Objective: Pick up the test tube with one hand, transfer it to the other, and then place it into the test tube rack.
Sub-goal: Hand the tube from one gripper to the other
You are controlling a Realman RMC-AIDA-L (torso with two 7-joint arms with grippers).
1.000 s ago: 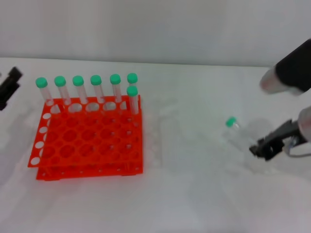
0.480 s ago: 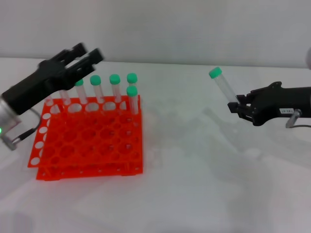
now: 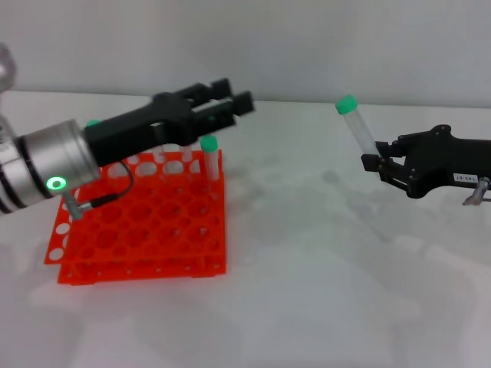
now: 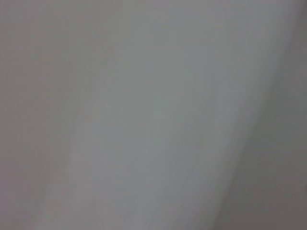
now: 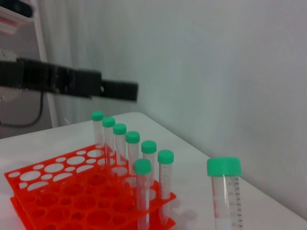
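**Tube held aloft on the right, second claw reaching over the rack**

The test tube (image 3: 357,126) sits in the right claw (image 3: 377,165), gripped by its lower end, so the clear body rises up and leans slightly back toward the left, with the green cap at the top. The black fingers are closed tight around the tube's base. Tube and claw hang above the white table (image 3: 307,291), well apart from the rack (image 3: 138,222).

The left claw (image 3: 230,103) stretches out over the rack's back row, pointing toward the tube. Its two fingers stand a little apart and grip nothing. Behind it comes a thick silver arm with a glowing green ring and a thin black cable.

The head view shows both arms and the gap between them. The right wrist view shows the tube (image 5: 224,191) close up, with printed measuring marks down its side and a ridged cap. It also shows the rack (image 5: 62,191) from the side with seven capped tubes standing in it, and the left arm as a dark bar farther off. The left wrist view gives only a blank grey surface.

The rack is bright orange-red plastic, square, two-tiered, pierced by round holes.
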